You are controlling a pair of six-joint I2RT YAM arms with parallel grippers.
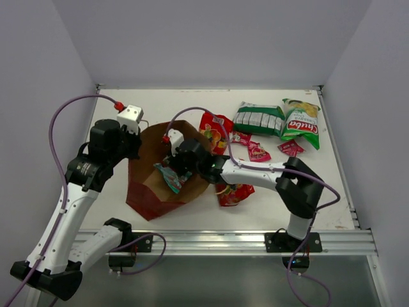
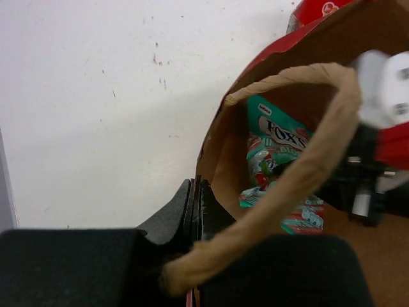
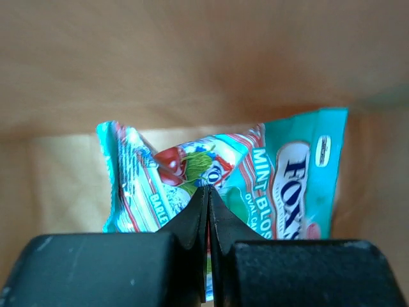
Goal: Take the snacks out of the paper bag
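Teal packet [image 3: 281,185] in right jaws (inside paper bag [image 1: 148,195])

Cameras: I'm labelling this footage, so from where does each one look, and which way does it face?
Top external: above and behind the bases, looking down on the table; left arm and right arm show.
Left wrist: on the left arm, facing the paper bag mouth; left gripper pinches its rim.
Right wrist: inside the bag, facing its tan inside; right gripper shut on the teal packet.
Shared: both wrist views show that packet.
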